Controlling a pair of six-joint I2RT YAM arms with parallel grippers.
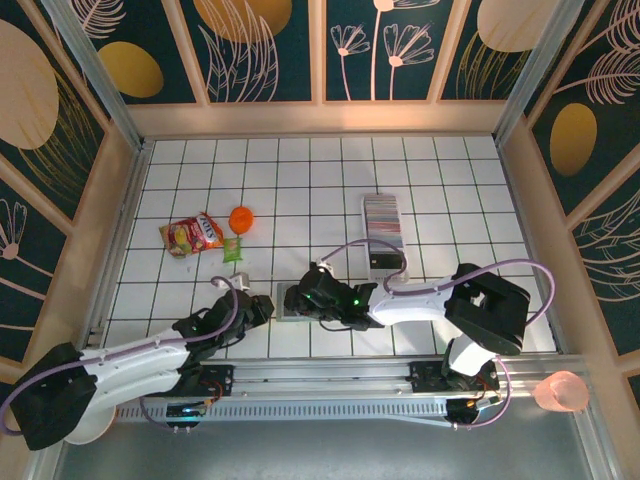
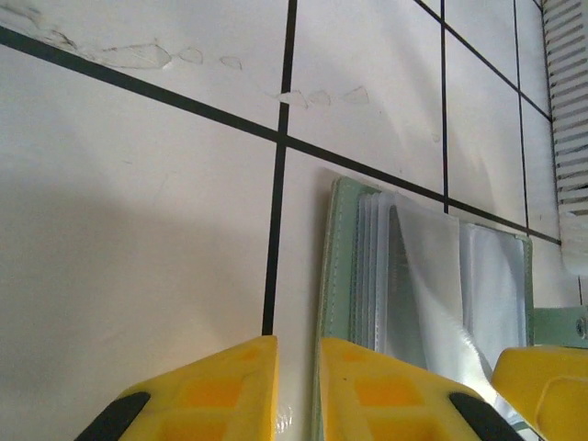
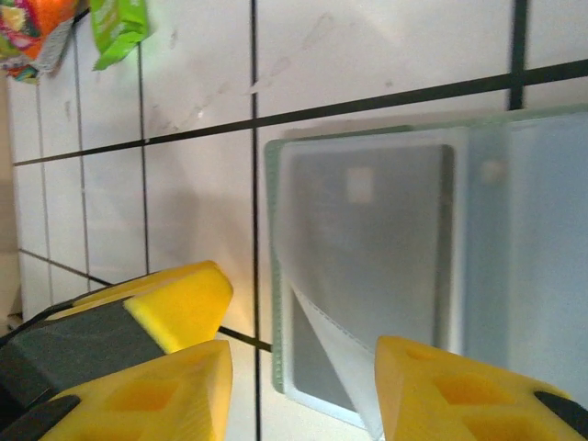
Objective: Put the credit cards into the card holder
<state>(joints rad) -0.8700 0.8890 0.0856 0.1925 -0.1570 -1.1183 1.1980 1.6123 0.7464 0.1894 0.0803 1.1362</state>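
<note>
Here the card holder (image 1: 287, 300) lies open on the white-tiled table (image 1: 200, 170), close to the near edge and about midway across, with a gripper at each side of it. The left gripper (image 1: 260, 308) sits at the holder's left edge. In its wrist view the yellow jaws are almost together, with only a thin slit between them. The holder's green cover runs under one of the fingers (image 2: 386, 395), so I cannot tell whether the gripper pinches the cover or merely rests on it. The right gripper (image 1: 308, 294) reaches over the holder from the right. Its jaws stand clearly apart, astride a corner of the clear sleeves (image 3: 349, 349), and have hold of nothing. The credit cards (image 1: 383, 222) stand edge-on as a striped row in a long clear tray (image 1: 385, 264), farther back and to the right, apart from the holder.
</note>
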